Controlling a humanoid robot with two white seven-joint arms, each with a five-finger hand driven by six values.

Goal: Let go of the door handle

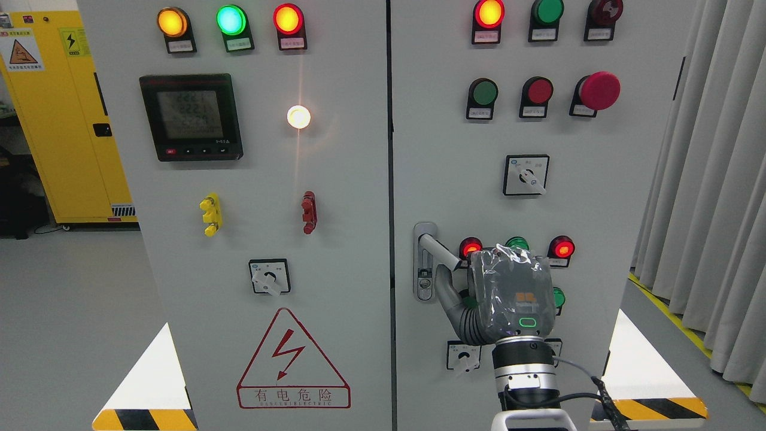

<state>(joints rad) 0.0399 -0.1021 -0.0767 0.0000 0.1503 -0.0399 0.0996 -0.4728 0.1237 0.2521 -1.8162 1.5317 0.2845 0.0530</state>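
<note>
Indicator lamps (516, 245) crowding handle (440, 250)

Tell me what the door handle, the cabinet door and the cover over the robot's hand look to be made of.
Door handle: looks like metal with a dull silver-grey finish, judging by its soft sheen.
Cabinet door: probably sheet steel painted matte light grey; flat, even, no gloss.
Cover on the right hand: thin clear plastic film, wrinkled, with glinting creases; the grey shell shows through it.

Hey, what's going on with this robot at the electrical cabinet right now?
The robot's right hand is up against the right cabinet door, its fingers curled around the grey door handle. It hasn't let go yet. The door looks closed, and several indicator lights are lit. The left hand is out of view.
</note>
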